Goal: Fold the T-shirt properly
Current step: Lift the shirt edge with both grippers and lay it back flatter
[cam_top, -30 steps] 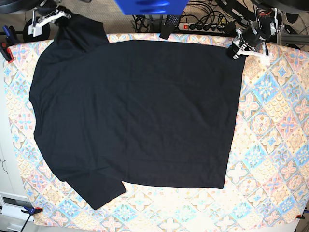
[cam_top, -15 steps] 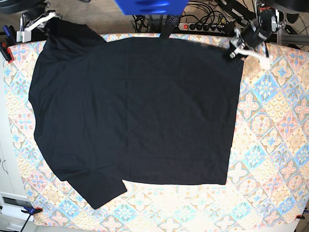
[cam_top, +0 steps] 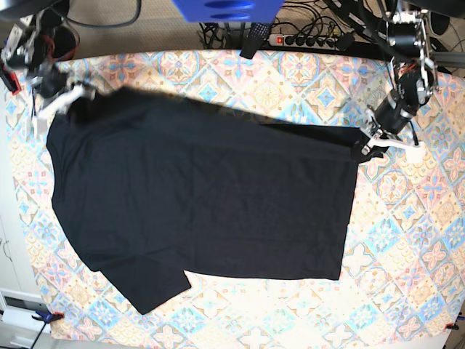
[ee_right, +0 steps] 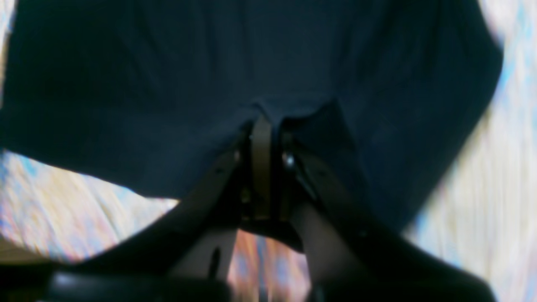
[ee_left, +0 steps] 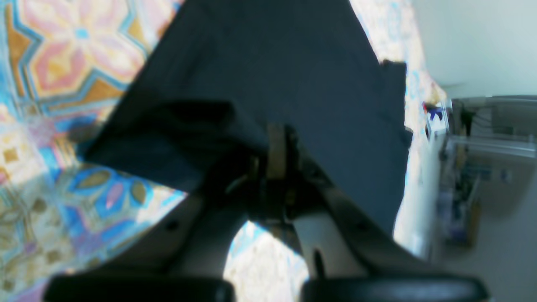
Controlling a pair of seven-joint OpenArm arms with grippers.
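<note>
base view: both hands pinching the far edge of a black shirt

base view, from above: a plain black short-sleeved t-shirt (cam_top: pixel 203 196) lies spread on a worktop (cam_top: pixel 429 254) covered in a pastel tile-patterned cloth. the left hand (cam_top: pixel 367 144), on this view's right, is clamped on the shirt's far hem corner. the right hand (cam_top: pixel 62 102), on this view's left, grips the far sleeve or shoulder corner. the far edge runs between the two hands and looks raised and carried toward the near side, likely to lay one half of the shirt over the other. the near edge and near sleeve lie flat. a power strip (cam_top: pixel 305 40) sits beyond the worktop.

left wrist view: the left hand's fingers are closed tight with a bunch of black fabric between them. the shirt slopes away from the grip, taut, over the patterned cloth.

right wrist view: the right hand is likewise closed on a small tuck of black cloth, which fans out wide from the pinch. the picture is blurred; no label mark can be seen.
</note>
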